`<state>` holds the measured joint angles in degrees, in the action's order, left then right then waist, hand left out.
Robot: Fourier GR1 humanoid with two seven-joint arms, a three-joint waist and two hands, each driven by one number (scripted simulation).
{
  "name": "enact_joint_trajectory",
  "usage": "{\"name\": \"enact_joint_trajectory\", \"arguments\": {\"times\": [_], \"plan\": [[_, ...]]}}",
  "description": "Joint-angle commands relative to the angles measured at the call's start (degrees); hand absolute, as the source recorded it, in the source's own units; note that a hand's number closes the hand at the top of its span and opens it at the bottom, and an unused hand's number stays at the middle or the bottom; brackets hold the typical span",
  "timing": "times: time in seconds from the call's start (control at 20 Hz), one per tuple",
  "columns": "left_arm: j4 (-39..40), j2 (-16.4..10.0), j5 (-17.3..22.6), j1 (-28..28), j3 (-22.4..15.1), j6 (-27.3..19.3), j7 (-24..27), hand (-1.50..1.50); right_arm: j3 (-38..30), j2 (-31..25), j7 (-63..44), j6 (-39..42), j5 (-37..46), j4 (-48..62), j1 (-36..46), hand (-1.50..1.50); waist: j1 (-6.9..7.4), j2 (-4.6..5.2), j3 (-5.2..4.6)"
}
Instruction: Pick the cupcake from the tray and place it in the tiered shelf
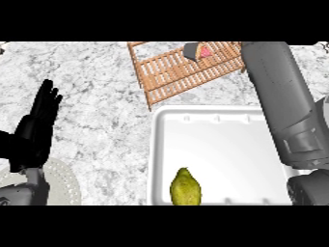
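The cupcake [199, 50], with a grey wrapper and a pink top, lies on the wooden slatted tiered shelf [174, 72] at the top of the head view. My right forearm [284, 96] stretches from the lower right up to the shelf, and its end is just right of the cupcake. No part of the right hand shows. The white tray [165, 144] sits below the shelf, partly covered by that forearm. My left hand [35, 128] rests open at the left, fingers up, away from all of these.
A yellow-green fruit [185, 188] lies in the tray near its front edge. A pale round plate [67, 185] sits at the lower left under my left forearm. The counter is grey marble.
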<state>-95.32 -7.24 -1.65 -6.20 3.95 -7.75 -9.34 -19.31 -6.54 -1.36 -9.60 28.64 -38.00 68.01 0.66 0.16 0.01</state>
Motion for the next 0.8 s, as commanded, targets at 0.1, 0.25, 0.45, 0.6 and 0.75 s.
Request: {"name": "enact_joint_trajectory", "arguments": {"times": [0.1,0.25,0.45,0.6,0.75], "plan": [[-1.36,0.44,-1.37,-0.79,-0.08,-1.85,-2.65,0.0,-1.56,-2.63,-6.69,0.08,-3.28,-7.59,-1.53,-1.5,-0.91,-0.42,0.0],[-2.47,0.23,-0.6,1.48,0.01,-0.7,-1.73,0.0,-4.04,-7.98,-8.7,0.28,-4.32,-7.72,-1.63,-1.5,-0.76,-0.39,-0.01],[-1.38,0.1,0.15,0.36,1.02,-0.6,-1.44,0.0,-6.56,-12.57,-10.92,6.72,-8.6,-12.62,-8.27,-1.5,-1.82,-0.56,0.0],[0.29,0.08,-1.03,0.05,0.46,-0.6,-0.53,0.0,-8.87,-18.66,-11.0,11.28,-11.02,-13.86,-10.98,-1.5,-1.66,-0.33,0.01],[1.6,-0.86,1.12,-0.79,2.21,1.08,-0.03,0.0,-9.45,-21.49,-11.84,16.22,-14.06,-15.99,-13.82,-1.5,-1.22,-0.26,-0.02]]}}
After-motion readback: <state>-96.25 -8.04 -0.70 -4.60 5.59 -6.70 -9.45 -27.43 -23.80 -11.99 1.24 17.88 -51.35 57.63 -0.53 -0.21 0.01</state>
